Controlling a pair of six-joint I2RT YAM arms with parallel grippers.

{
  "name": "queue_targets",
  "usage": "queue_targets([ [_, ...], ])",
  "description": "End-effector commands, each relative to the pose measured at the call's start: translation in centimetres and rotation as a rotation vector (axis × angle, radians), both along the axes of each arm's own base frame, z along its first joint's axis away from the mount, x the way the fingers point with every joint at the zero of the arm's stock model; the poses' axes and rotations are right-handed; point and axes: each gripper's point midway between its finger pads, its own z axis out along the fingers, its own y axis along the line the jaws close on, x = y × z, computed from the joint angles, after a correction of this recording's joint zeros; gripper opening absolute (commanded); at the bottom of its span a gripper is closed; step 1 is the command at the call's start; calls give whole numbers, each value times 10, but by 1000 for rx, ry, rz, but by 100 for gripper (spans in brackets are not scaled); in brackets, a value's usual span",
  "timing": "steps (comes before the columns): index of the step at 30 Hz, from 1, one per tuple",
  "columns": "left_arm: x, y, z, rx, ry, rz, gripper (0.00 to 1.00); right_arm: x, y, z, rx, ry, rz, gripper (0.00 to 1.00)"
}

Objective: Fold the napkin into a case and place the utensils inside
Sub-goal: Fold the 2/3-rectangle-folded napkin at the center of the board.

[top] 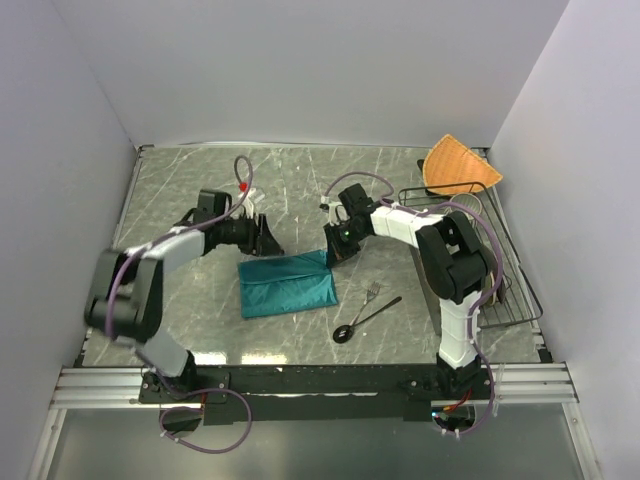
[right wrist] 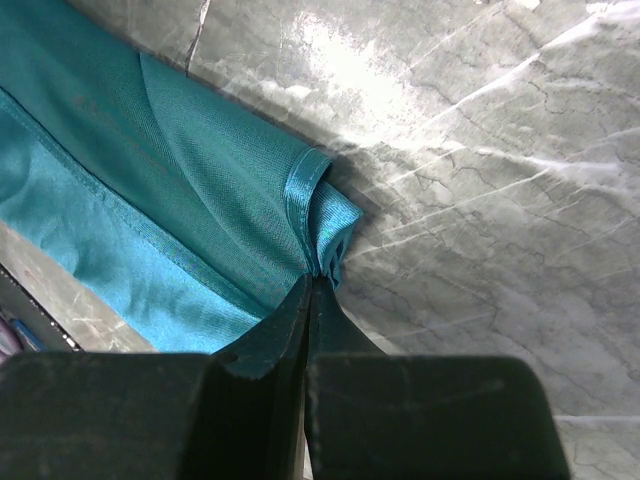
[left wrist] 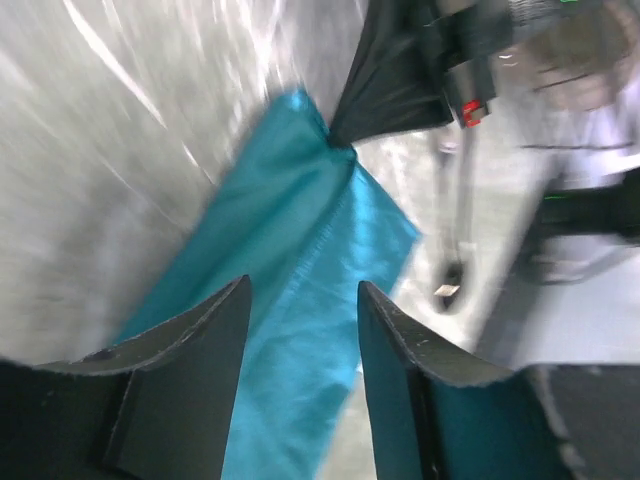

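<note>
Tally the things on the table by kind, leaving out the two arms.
Cloths: 2 (teal napkin, orange woven cloth)
Utensils: 2 (fork, spoon)
Racks: 1 (wire rack)
Total: 5
</note>
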Motion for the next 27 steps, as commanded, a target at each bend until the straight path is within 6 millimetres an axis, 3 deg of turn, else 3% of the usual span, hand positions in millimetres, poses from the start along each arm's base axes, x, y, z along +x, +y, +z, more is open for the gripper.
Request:
queue_targets([
  [1,-17,19,4,337,-395,-127,52,1,-17,-20,-103,-49,-11,0],
  [2,-31,9,2,371,-446,-188,52,2,-18,-20,-103,-51,-14,0],
  [3,-38,7,12,398,-526,-205,52,0,-19,-21,-105,-48,-13,0],
  [4,-46,15,-3,485,-568,-230,53,-1,-19,-22,-108,-45,-11,0],
  [6,-70,-3,0,522,-688,-316,53,-2,-21,-23,-113,-45,-15,0],
  [7,-74,3,-12,594,-726,-317,53,-3,-21,-24,-111,-44,-15,0],
  [8,-89,-12,-15,590,-775,-378,53,-4,-21,-26,-111,-39,-18,0],
  [12,-119,-27,-45,663,-825,-489,50,-6,-21,-29,-111,-25,-31,0],
  [16,-130,-45,-56,663,-852,-526,46,-6,-21,-30,-108,-23,-39,0],
  [20,-126,-56,-57,688,-915,-511,43,-8,-22,-31,-112,-18,-39,0],
  [27,-122,-59,-69,764,-958,-538,43,-5,-18,-31,-108,-9,-38,0],
])
